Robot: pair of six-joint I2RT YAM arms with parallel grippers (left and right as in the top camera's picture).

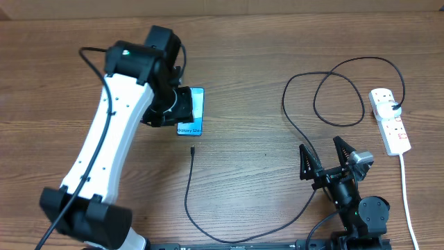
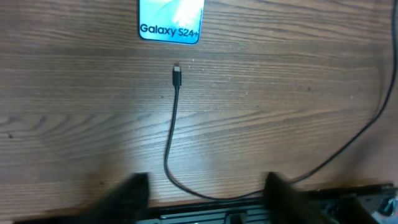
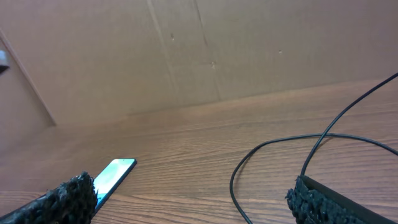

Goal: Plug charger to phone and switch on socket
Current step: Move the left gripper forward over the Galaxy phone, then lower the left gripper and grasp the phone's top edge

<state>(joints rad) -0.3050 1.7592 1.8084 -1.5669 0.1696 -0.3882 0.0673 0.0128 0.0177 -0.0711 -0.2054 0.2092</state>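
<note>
Left gripper (image 2: 206,182): hangs over the near end of the phone, fingers partway apart and holding nothing; only bare table (image 1: 250,62) and a flat run of cable show between them.
Phone (image 1: 197,104): lies flat, screen up, left of centre, partly under the left wrist. It looks slim, stiff and glassy, and light enough to skate if shoved from its end, so I'd brace it by the long edges.
Plug tip (image 2: 176,75): sits on the table just short of the phone's bottom edge, pointing at it, not touching. It is small and hard, the one rigid spot to pinch, squarely on its short body.
Cable (image 1: 189,194): thin and limp, it sweeps right and loops up to the socket; its drag could pull the tip off line.
Right gripper (image 1: 321,147): spread wide and empty, near the front right.
Socket (image 1: 390,119): far right, with the cable ending at it. It is rigid but light; the red switches (image 1: 397,126) want a straight downward press or it may slide.
</note>
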